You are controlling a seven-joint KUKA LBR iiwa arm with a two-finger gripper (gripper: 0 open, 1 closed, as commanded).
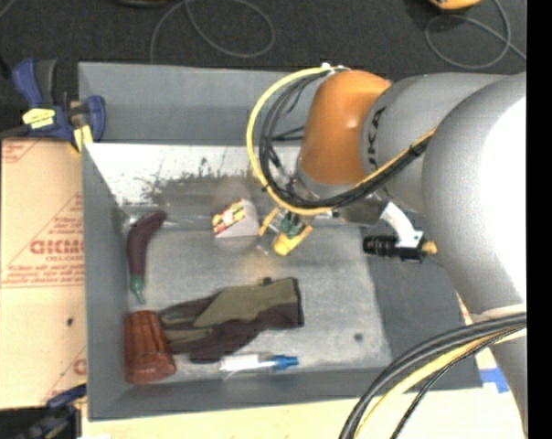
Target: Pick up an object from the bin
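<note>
Nearest the camera, a white pen with a blue cap [258, 364] is lying along the bin's front wall. A brown ribbed cylinder [146, 346] is resting in the front left corner, and a dark olive and maroon glove [235, 316] is sprawling just behind the pen. Further back on the left, a purple aubergine [141, 245] is lying near the side wall. Towards the back, a small white and red box [235, 219] is sitting near the rear wall. The end effector [287, 231] is hanging just beside it on the right, under the orange wrist cover; whether it is open or closed I cannot tell. Nothing is looking lifted, so I am judging the pick not yet made, with grasping and raising lying ahead. The grey bin [349, 318] is showing a speckled floor and dark scuffs on its rear wall; beyond it, black cables [212, 16] are trailing over a dark floor
</note>
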